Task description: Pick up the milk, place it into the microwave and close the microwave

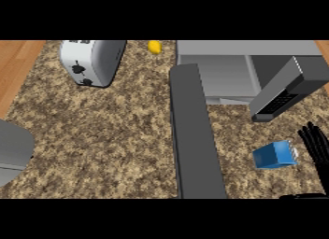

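Right hand [322,154] open, fingers straight, holding nothing. Milk [275,154], a blue carton, on the tabletop [105,135] just beside the fingers, toward the left, not touching. Microwave [226,70] ahead of the hand, door [195,135] swung wide. Best done by closing round the carton's sides, then lifting straight up before moving ahead. Left hand out of view.
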`<state>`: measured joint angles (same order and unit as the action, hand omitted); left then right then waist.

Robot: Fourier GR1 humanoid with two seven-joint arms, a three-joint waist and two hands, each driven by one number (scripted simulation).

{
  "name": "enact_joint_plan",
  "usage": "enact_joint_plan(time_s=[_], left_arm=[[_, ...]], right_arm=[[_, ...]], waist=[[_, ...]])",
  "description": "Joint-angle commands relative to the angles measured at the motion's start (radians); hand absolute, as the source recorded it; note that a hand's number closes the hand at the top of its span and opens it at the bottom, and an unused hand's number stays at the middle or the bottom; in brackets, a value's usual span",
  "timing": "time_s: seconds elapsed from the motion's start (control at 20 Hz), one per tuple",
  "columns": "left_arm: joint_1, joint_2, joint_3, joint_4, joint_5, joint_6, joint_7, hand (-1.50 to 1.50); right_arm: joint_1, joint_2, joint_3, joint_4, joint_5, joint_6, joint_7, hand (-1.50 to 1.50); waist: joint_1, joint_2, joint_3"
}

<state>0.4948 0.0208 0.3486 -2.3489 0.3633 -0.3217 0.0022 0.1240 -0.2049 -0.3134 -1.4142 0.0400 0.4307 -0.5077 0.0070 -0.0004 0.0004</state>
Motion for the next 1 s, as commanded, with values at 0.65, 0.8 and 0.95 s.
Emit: enact_joint_plan(time_s=[0.65,0.8,0.95], left_arm=[[-0.032,-0.021,0.027,-0.01,0.0,-0.019,0.03,-1.5],[0.018,0.032,0.117,0.023,0.122,-0.077,0.004,-1.5],[0.048,-0.005,0.09,-0.041,0.113,-0.08,0.031,-1.5]], right_arm=[[-0.292,-0.061,0.012,0.624,0.155,-0.14,-0.343,-1.5],[-0.308,-0.071,0.029,0.702,0.187,-0.169,-0.415,-1.5],[-0.331,-0.093,0.03,0.777,0.186,-0.164,-0.461,-1.5]], waist=[[0.004,0.001,0.0],[0.008,0.001,0.0],[0.007,0.001,0.0]])
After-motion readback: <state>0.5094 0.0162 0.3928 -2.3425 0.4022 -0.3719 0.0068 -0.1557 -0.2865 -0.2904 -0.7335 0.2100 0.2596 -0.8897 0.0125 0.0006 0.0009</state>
